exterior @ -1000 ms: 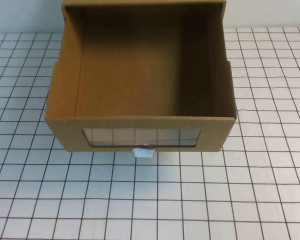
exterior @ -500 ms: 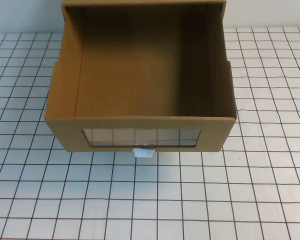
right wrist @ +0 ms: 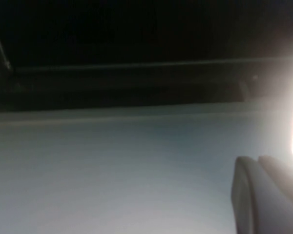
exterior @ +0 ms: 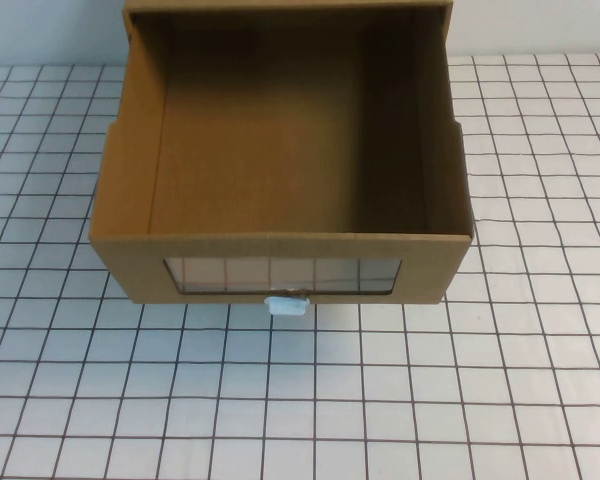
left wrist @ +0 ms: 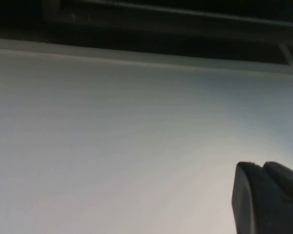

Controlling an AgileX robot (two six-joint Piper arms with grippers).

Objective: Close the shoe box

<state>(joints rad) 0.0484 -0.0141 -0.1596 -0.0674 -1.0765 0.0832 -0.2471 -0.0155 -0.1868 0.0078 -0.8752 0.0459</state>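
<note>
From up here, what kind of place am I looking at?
Probably a robot test bench: one open shoe box sits alone on a gridded white table. Left pincer and right pincer appear only in their wrist views.

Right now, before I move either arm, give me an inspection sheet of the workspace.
Surface: white table with a black grid, flat, no spills seen.
Job's things: shoe box, drawer pulled out toward the robot, open top, nothing inside; window in its front; white pull tab just below the window.
Clutter: nothing seen.
Grippers: left gripper and right gripper are absent from the high view; each wrist view shows only a dark finger at the frame edge against a pale surface, away from the box.
Cables: nothing seen.
Surroundings: pale wall behind the table.
</note>
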